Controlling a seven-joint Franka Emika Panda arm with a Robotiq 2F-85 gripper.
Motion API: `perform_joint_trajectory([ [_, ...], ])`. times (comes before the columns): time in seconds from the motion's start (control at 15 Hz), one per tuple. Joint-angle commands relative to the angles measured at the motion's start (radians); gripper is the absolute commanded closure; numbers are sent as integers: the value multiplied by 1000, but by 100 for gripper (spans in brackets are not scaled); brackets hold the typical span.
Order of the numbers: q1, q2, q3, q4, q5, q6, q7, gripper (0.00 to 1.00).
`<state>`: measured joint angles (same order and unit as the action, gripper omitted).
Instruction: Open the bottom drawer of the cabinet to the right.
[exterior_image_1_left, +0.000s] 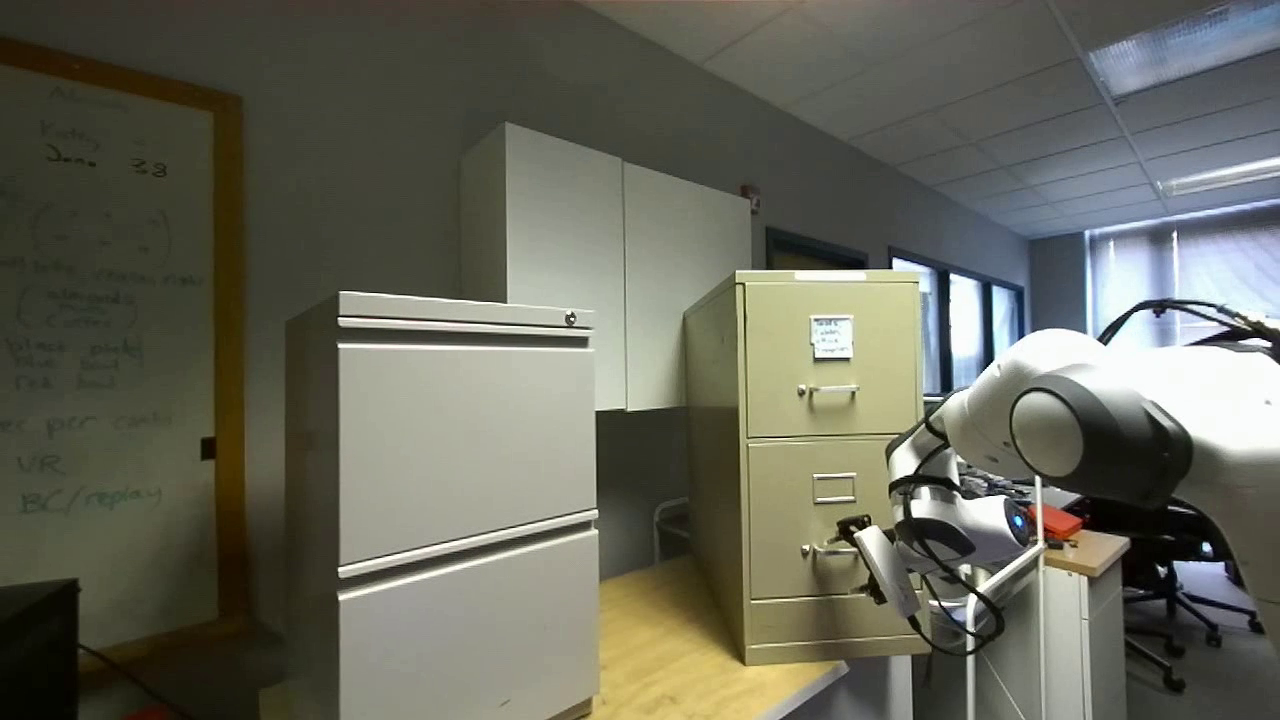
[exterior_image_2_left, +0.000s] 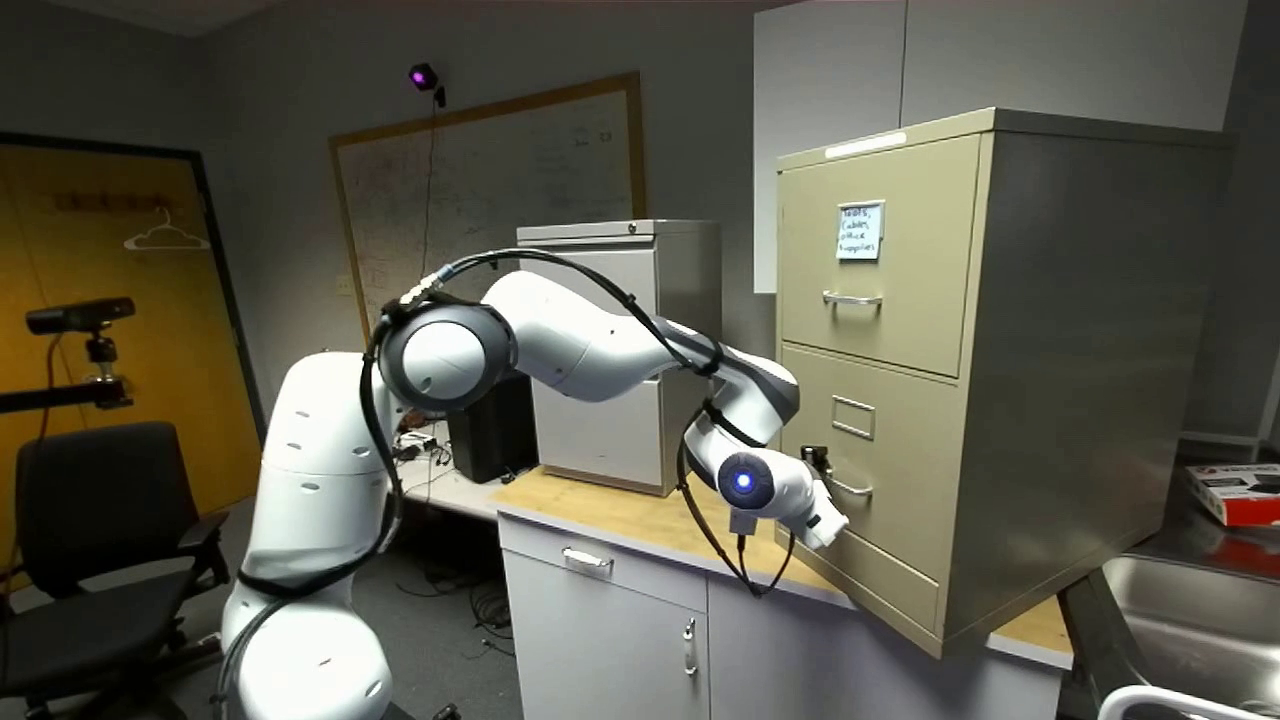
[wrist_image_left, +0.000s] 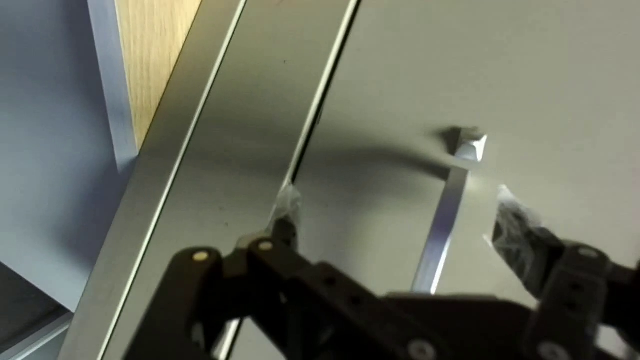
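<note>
Khaki cabinet (exterior_image_2_left: 1080, 370) stands on the desk (exterior_image_1_left: 650, 620), right of the pale grey cabinet (exterior_image_1_left: 465, 450) in both exterior views. Bottom drawer (exterior_image_1_left: 805, 520), beneath the upper drawer (exterior_image_1_left: 780, 360), is closed. End effector (wrist_image_left: 397, 205) released: fingers (wrist_image_left: 517, 240) spread, one to each side of the silver handle (wrist_image_left: 442, 230), gaps showing.

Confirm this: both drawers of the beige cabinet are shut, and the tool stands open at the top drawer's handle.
Wrong drawer: the open tool is at the handle of the bottom drawer, below the top drawer, as both exterior views show. The beige cabinet does have both drawers shut.
</note>
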<state>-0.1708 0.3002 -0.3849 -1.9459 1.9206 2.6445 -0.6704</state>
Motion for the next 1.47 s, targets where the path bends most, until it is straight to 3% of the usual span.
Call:
perform_joint_trajectory([
  [0.0,-1,71,0,76,-5,41,69,0],
  [0.53,-11,91,-27,87,-23,142,150,0],
  [0.6,-11,89,-28,86,-24,148,161,25],
  [0.67,-10,87,-27,88,-17,141,162,25],
  [1.2,5,90,3,162,4,99,192,88],
  [1.4,9,94,14,177,12,90,194,97],
])
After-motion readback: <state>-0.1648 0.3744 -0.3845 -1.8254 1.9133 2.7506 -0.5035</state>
